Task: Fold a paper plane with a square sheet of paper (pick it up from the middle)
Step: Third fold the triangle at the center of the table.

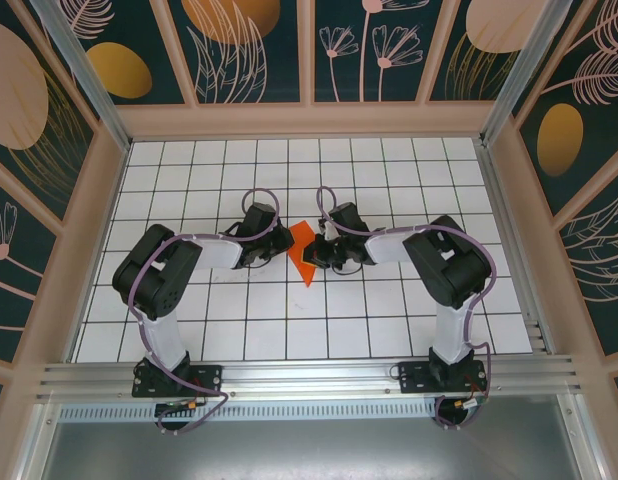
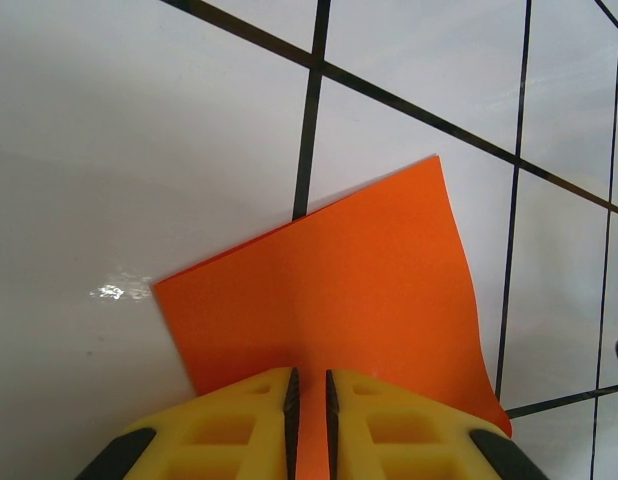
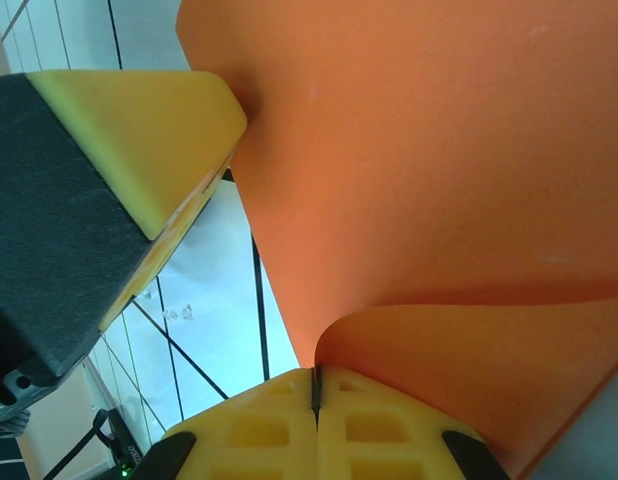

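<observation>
The square sheet of paper (image 1: 304, 260) hung between the two pincers, partly folded, and both arms were equally close to it. Neither had any reaching to do. The left gripper (image 1: 282, 243) had its jaws drawn almost together on the sheet. In the left wrist view a sliver of orange sat in the narrow slit between the yellow fingers (image 2: 259, 420), and the rest of the paper (image 2: 339, 280) fanned out straight ahead of the tips, flat and tilted, with one corner pointing ahead and to the right.

The right gripper (image 1: 324, 252) was fully closed. From its own wrist camera the paper (image 3: 439, 150) curled up out of the seam between its fingertips (image 3: 249, 430) and rose ahead of them as a broad wall, so it looked to be nipping an edge or fold, though the contact itself was hidden in the seam. The left pincer's finger (image 3: 149, 130) pressed the sheet from the far side, up and to the left of the right tips.

From above, the sheet's long axis ran crosswise to the line joining the two pincers, and its point aimed toward the arm bases over the grid table (image 1: 289, 330). Any coming crease would probably turn on that — each pincer holding one flank of the centre line.
</observation>
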